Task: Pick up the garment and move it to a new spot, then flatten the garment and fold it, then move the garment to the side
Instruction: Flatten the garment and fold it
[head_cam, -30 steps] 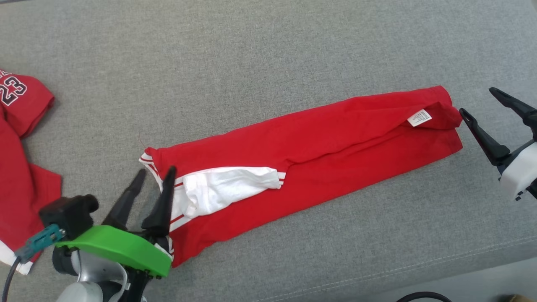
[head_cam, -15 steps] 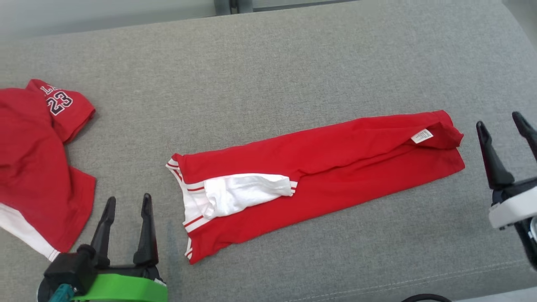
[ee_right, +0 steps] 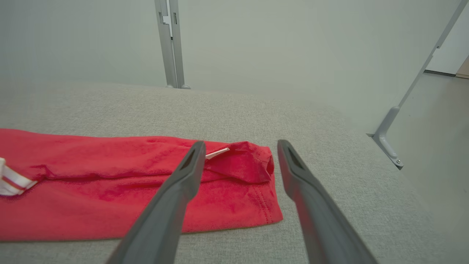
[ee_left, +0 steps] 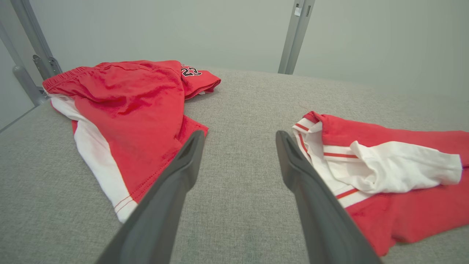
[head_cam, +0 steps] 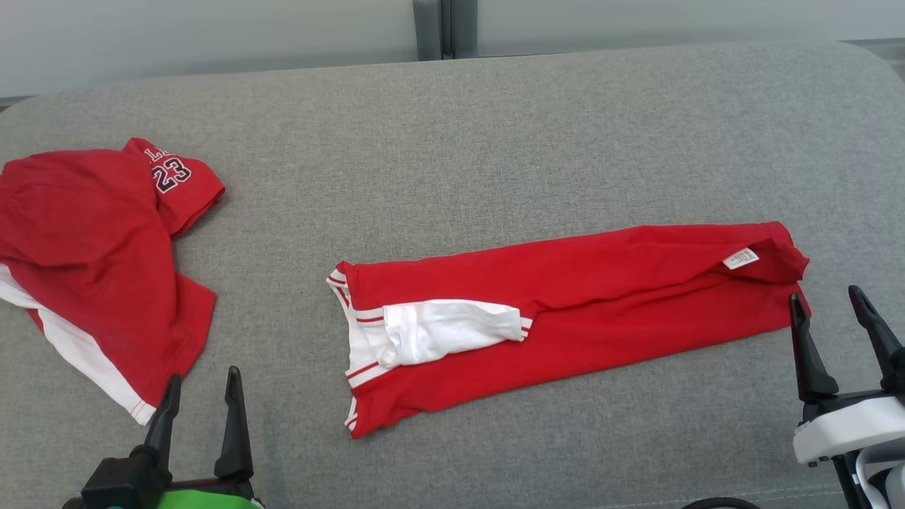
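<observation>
One folded garment (head_cam: 601,297), one crumpled garment (head_cam: 92,247) left of it, left gripper (head_cam: 203,375) and right gripper (head_cam: 824,293) off its ends, both spread wide, empty.

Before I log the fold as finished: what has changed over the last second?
The left gripper drew back from the collar end of the folded garment toward the robot; the right gripper also pulled back, near its other end. Both open, nothing gripped or released. The head camera lifted, shifting the picture. It and the other red garment lie unchanged.

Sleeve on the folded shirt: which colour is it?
The sleeve is white; the left wrist view shows it best.
</observation>
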